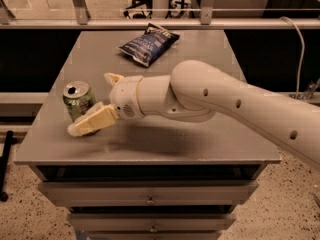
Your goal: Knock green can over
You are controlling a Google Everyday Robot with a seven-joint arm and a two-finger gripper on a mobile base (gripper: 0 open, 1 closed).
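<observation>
The gripper (91, 104) is at the left front of the table (200, 141), its fingers spread wide. The can (75, 96) stands right behind one finger and blocks the way left. The bag (148, 44) lies far back. The big arm (225, 101) hangs over the middle. The back left corner is free.
</observation>
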